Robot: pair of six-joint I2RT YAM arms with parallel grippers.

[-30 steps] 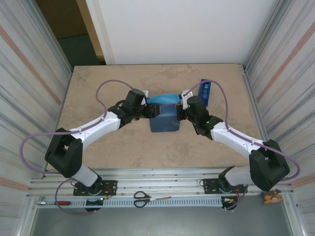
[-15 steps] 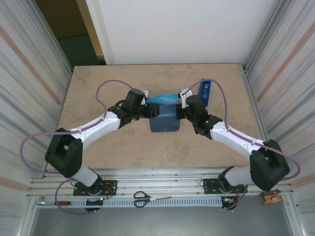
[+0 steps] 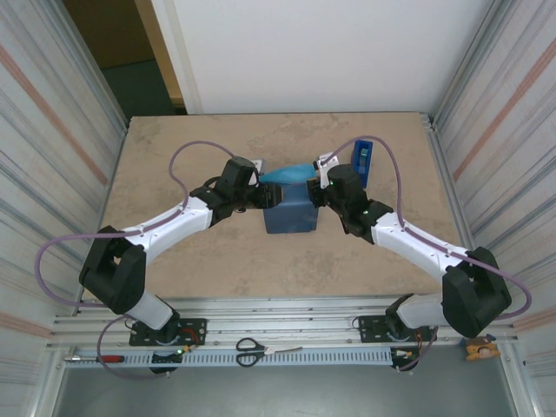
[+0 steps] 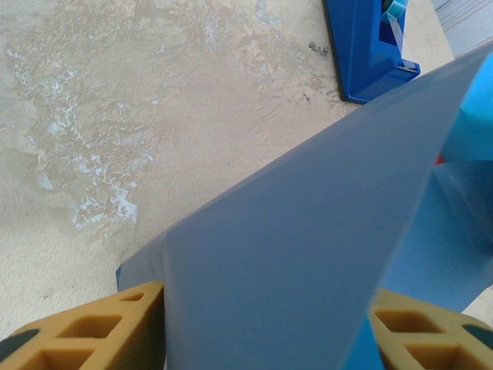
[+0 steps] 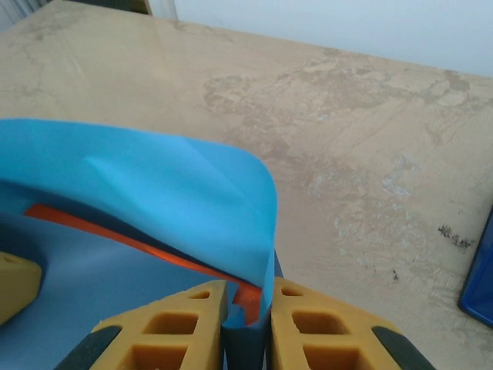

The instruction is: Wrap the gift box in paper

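Where the gift box sits: mid-tabletop, between the two claws, under the paper [image 3: 291, 217]. A sliver of the orange gift box [image 5: 245, 295] peeks out beneath a fold in the right wrist view.
Paper: the dark face lies over the box. A lighter flap [image 3: 291, 174] stands up along the far edge and curls over.
Left claw [image 3: 265, 196]: at the box's left side, set wide. In its wrist view the fingers [image 4: 100, 331] stand on either side of a slanting fold of paper that fills the gap between them and meets both.
Right claw [image 3: 318, 195]: at the box's right far corner, narrow. The paper's edge is caught in the slim gap between its fingers [image 5: 185, 324].
Left arm: elbow swung out to the left, forearm reaching up and right, wrist low and pointing inward.
Right arm: mirrored, with the elbow out to the right and the forearm running up and left to the box.
Tabletop [image 3: 191, 252]: mottled tan, bare around the parcel.
Tape dispenser [image 3: 361, 162]: blue, just beyond the right wrist and apart from the paper.
Scissors [image 3: 252, 351]: on the rail in front of the bases.
Hard to make out: from above, the wrists hide both sets of fingertips. The fold hides whether the left claw's fingers also span the box itself.
Cut off: both wrist views crop the fingers at the bottom edge.
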